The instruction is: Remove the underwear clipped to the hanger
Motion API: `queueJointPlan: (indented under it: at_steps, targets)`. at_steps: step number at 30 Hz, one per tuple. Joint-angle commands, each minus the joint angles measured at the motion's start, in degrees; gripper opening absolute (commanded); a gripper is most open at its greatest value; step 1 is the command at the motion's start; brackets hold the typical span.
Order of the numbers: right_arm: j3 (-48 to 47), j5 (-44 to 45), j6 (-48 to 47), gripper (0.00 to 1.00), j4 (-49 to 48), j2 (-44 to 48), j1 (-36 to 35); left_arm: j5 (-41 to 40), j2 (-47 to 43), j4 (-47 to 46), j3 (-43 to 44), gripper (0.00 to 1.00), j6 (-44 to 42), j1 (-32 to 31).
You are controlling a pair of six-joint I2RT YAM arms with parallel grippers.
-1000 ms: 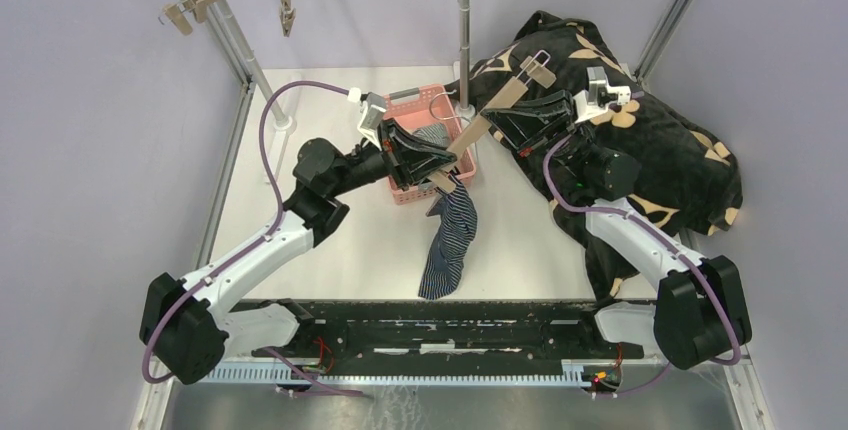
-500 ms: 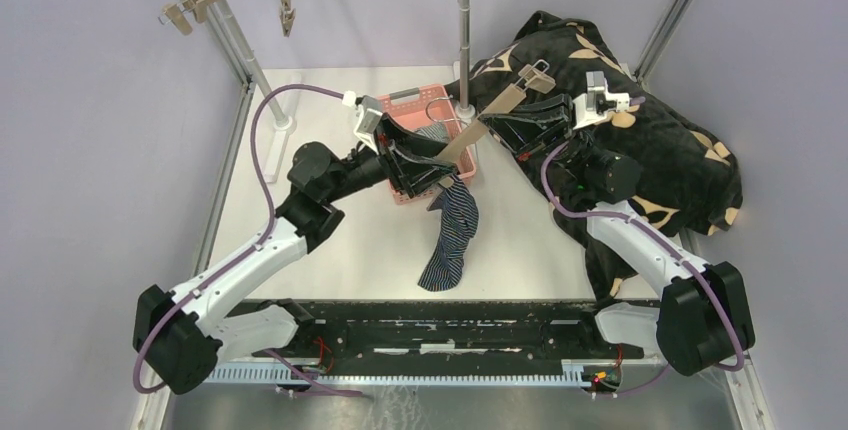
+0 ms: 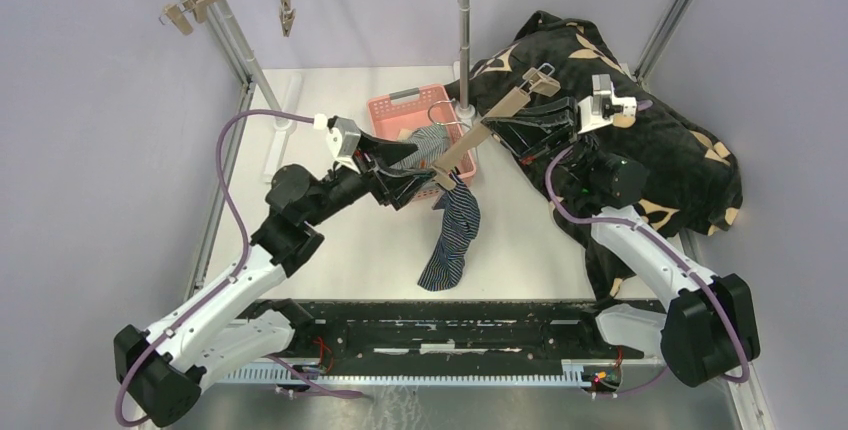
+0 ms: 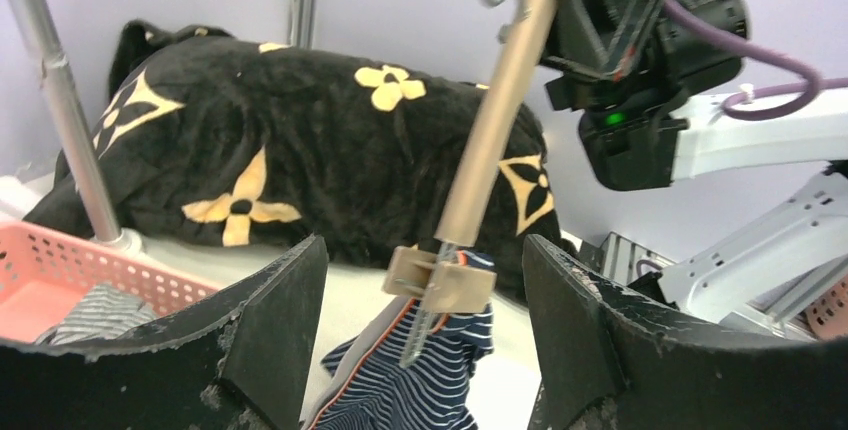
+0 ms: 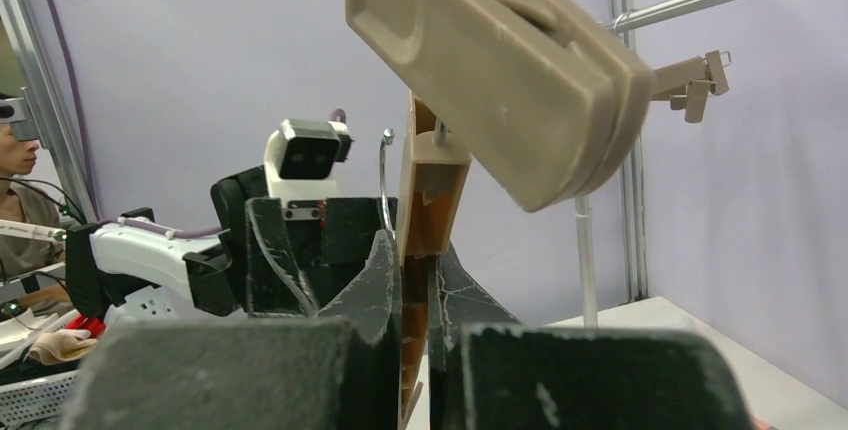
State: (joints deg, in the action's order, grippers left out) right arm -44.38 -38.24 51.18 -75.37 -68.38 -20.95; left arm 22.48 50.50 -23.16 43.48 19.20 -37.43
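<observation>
Navy underwear (image 4: 420, 395), clipped to hanger (image 4: 490, 120), beyond spread left jaws

- L arm (image 3: 235, 275) stretched fwd and inward from near-left base, elbow bent, wrist aimed twd table centre.
- L gripper (image 3: 420, 165) stood wide open, fingers (image 4: 265, 320) spread well apart.
- R arm (image 3: 640, 245) rose from near-right base, forearm angled inward-left.
- R gripper (image 3: 500, 133) was clamped on hanger (image 3: 470, 140) bar, fingers (image 5: 370, 280) pinching it from both sides.
</observation>
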Motion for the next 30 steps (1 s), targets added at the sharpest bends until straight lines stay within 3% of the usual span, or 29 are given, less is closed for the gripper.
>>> queueJointPlan:
  at_steps: [1,7,17,19,22,26,30]
  targets:
    - [-0.1,-0.4,1.9,0.01,-4.1,2.5,-0.1,-3.4,1.6,1.9,0.1,0.77,-3.3,-0.2]
    - [0.0,-0.5,1.4,0.01,-3.4,3.5,-0.1,2.9,4.6,-1.6,1.3,0.83,-0.5,-0.2]
    - [-1.0,0.6,0.2,0.01,-3.8,1.0,-0.1,8.3,6.7,-7.0,1.5,0.8,2.6,-0.2]
    - [-1.7,0.9,0.1,0.01,-4.1,0.2,-0.1,9.4,7.5,-8.1,1.9,0.73,3.3,-0.2]
    - [-2.6,1.3,0.1,0.01,-4.4,-1.0,-0.1,10.1,9.1,-9.1,2.7,0.47,4.1,-0.2]
    - [-3.7,1.5,-0.6,0.01,-4.2,-1.9,-0.1,10.0,10.4,-8.4,3.8,0.32,3.6,-0.2]
    - [-4.9,1.6,-1.0,0.01,-3.4,-2.3,-0.1,10.5,11.3,-7.9,5.1,0.09,3.3,-0.2]
